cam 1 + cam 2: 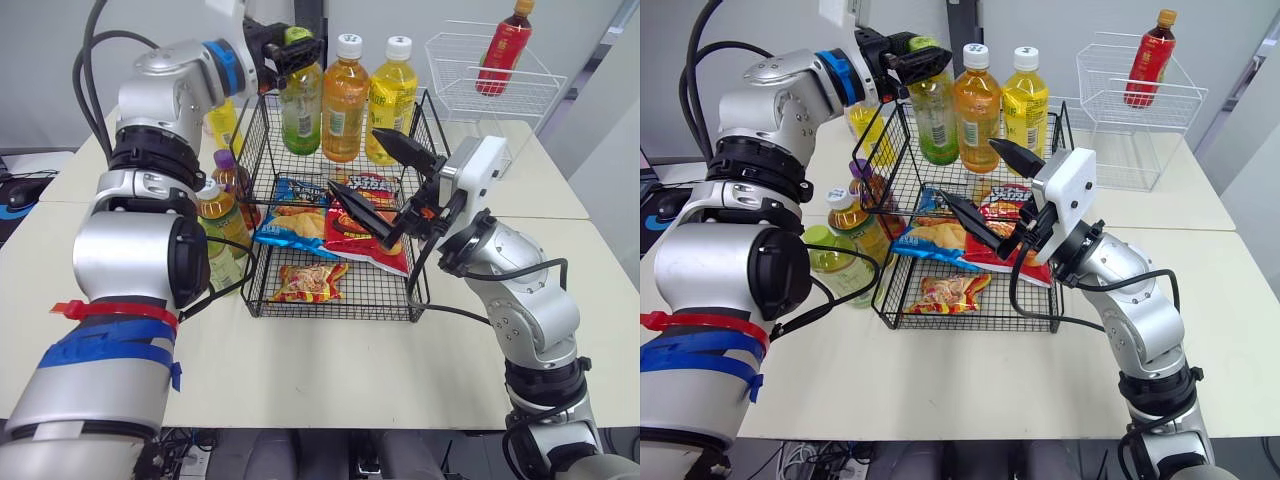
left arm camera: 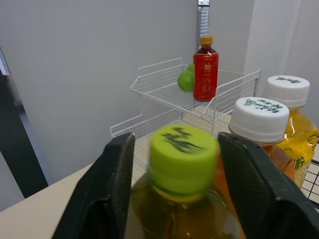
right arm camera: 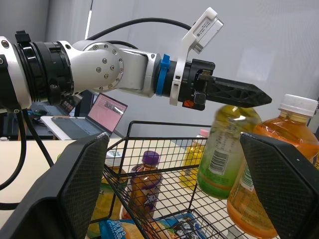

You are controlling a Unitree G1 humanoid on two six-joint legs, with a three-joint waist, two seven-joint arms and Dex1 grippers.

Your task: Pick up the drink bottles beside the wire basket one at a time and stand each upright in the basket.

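Letting go of a green-capped drink bottle at the back left corner of the basket.

Being let go at the neck by the two black fingers of the left gripper (image 1: 290, 48): a clear, smooth plastic bottle with a round lime-green cap (image 1: 300, 110), filled with a greenish drink and wrapped in a green and white label. Upright, in a row with an orange drink bottle (image 1: 343, 100) and a yellow drink bottle (image 1: 390, 100), both with white ribbed caps. Below, in the black wire basket (image 1: 330, 313) with its thin square bars, three shiny crinkly snack bags (image 1: 295, 222). Just beside the basket, on the pale flat table (image 1: 330, 370), a brown bottle with a purple cap (image 1: 232, 180) among more bottles. Above the bags, the right gripper (image 1: 352, 158), its pointed black fingers spread wide, holding nothing.
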